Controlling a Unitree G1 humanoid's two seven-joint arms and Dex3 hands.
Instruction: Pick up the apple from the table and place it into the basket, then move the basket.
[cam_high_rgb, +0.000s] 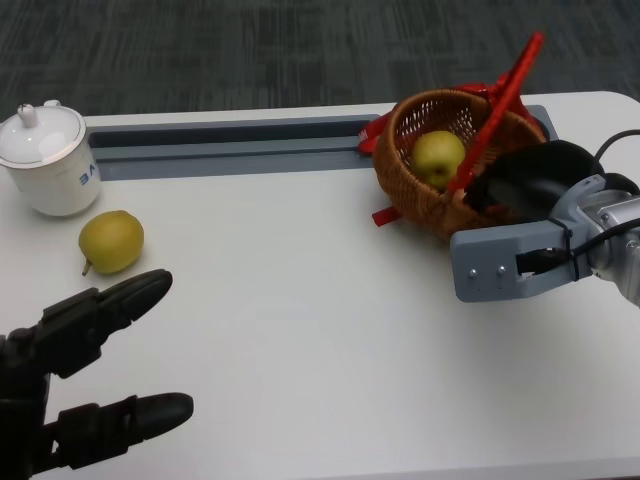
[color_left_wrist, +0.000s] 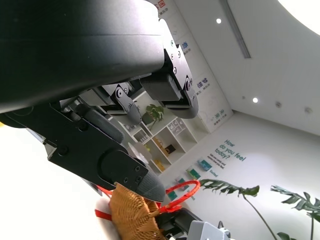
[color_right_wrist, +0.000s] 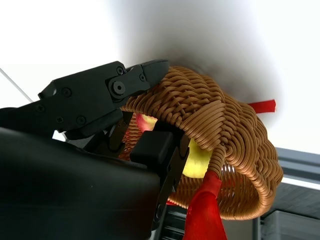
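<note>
The right hand (cam_high_rgb: 520, 195) is reaching in from the right edge of the head view, its silver forearm lying low over the surface (cam_high_rgb: 320, 300) and its black fingers closing on the near rim of the basket (cam_high_rgb: 420, 125). In the right wrist view the fingers (color_right_wrist: 155, 150) are hooking over the woven rim, some inside and some outside, so the hand is gripping the basket wall. The basket is tilting, its mouth turned toward the camera, with its red handle (cam_high_rgb: 505, 95) slanting up across it. The apple (cam_high_rgb: 438, 157), yellow-green, is sitting inside the basket, and it is showing behind the fingers in the right wrist view.

The left hand (cam_high_rgb: 85, 380) is hovering over the near left corner of the surface, fingers spread apart and pointing toward the middle, holding nothing. Just beyond it a yellow pear (cam_high_rgb: 111, 241) is lying on the surface, near a white lidded cup (cam_high_rgb: 48, 160) at the far left.
</note>
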